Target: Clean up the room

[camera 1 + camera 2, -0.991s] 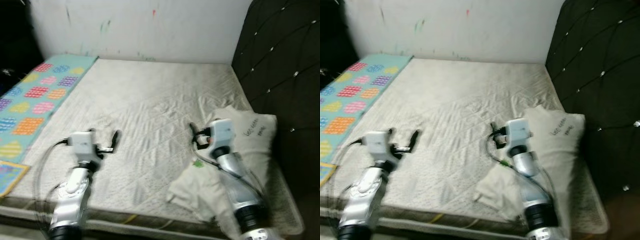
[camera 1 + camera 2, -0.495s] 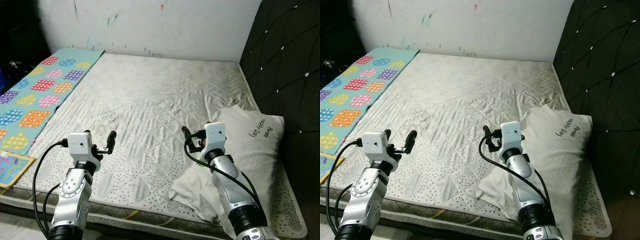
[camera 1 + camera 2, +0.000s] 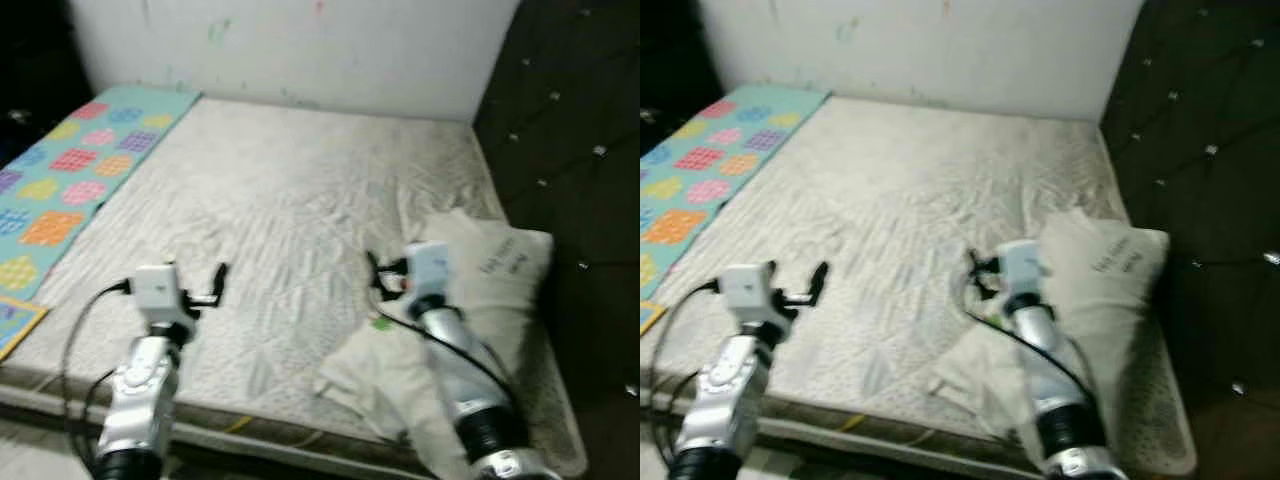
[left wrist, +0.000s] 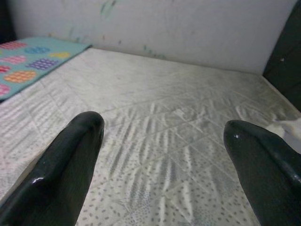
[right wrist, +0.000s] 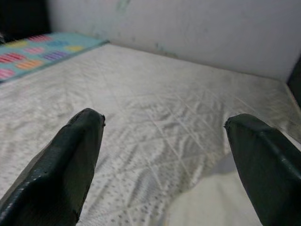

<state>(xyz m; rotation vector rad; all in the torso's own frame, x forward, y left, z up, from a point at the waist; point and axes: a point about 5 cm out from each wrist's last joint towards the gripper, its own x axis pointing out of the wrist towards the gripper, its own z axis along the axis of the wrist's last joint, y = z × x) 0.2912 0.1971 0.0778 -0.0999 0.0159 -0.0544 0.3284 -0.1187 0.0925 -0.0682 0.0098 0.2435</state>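
Pillow [image 3: 500, 270] is lying askew at the bed's [image 3: 290, 190] right side, against the dark headboard [image 3: 570, 120], a crumpled white cloth [image 3: 385, 375] spilling below it. Both hands are hovering empty, fingers spread: left hand [image 3: 205, 285] over bare mattress, right hand [image 3: 378, 275] just beside the pillow, probably positioned for straightening it.

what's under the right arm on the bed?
A crumpled white cloth lies on the mattress beneath the right arm, next to the pillow. The arm hides part of the cloth.
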